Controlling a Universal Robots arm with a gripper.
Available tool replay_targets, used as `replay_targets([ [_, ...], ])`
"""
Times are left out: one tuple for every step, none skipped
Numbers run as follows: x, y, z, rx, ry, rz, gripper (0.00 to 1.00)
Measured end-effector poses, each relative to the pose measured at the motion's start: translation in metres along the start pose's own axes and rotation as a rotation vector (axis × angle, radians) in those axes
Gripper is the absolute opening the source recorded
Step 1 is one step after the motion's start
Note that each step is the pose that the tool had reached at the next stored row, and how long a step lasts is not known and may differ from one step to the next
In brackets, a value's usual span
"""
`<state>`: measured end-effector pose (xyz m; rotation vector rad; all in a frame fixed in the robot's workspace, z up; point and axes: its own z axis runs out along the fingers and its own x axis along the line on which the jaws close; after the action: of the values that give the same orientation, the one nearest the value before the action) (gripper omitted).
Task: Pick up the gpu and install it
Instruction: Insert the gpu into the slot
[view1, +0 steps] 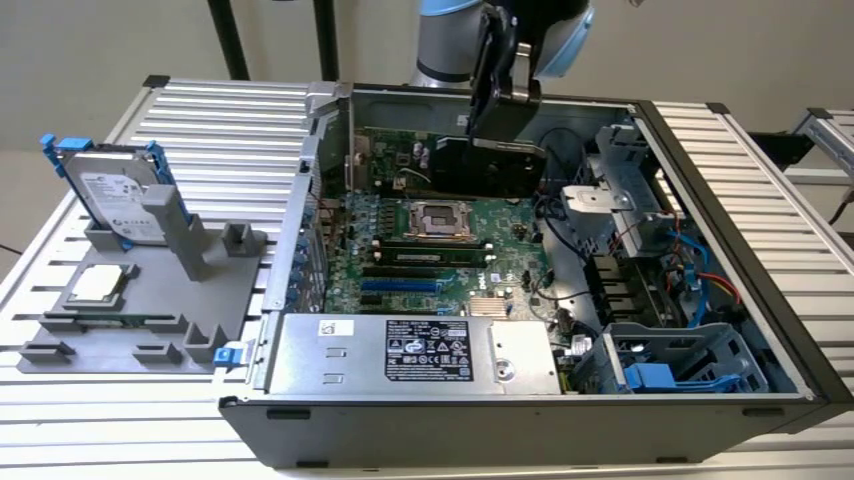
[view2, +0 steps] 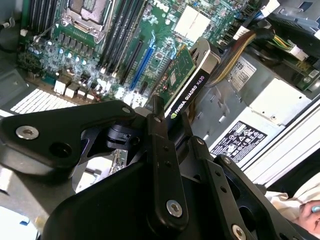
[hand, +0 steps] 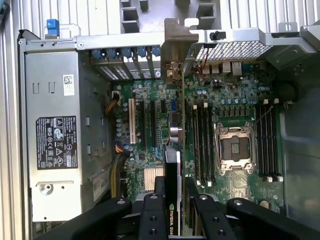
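One end effector (hand: 172, 202) pinching one gpu (hand: 173, 165) edge-on above one motherboard (hand: 150, 125), inside one open computer case (view1: 747, 290).

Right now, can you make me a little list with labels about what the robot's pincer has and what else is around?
pincer: shut on the gpu
gpu: held on edge above the motherboard, inside the open computer case
cpu socket: open, no chip in it
hard drive: upright in a grey holder outside the case
cpu chip: flat on the same holder
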<state>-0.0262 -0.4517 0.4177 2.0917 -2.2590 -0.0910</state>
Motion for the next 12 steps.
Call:
replay_targets([
  [0.0000,0.0000,0.0005,0.0000,0.0000,0.000,0.00],
  [0.0000,-0.0001,0.0010,0.0000,0.0000,0.000,0.00],
  [0.0000,-0.0001,0.0015,-0.0001,0.0001,0.000,0.00],
  [0.0000,-0.0002,0.0020,0.0000,0.0000,0.000,0.00],
  [0.0000,-0.0002,0.0025,-0.0001,0.0001,0.000,0.00],
  [0.0000,-0.0002,0.0030,0.0000,0.0000,0.000,0.00],
  [0.0000,-0.0003,0.0034,0.0000,0.0001,0.000,0.00],
  [0.0000,-0.0003,0.0039,-0.0001,0.0001,0.000,0.00],
  [0.0000,-0.0004,0.0044,-0.0001,0.0001,0.000,0.00],
  [0.0000,-0.0004,0.0049,0.0000,0.0000,0.000,0.00],
  [0.0000,-0.0004,0.0053,0.0000,0.0001,0.000,0.00],
  [0.0000,-0.0005,0.0058,0.0000,0.0000,0.000,0.00],
])
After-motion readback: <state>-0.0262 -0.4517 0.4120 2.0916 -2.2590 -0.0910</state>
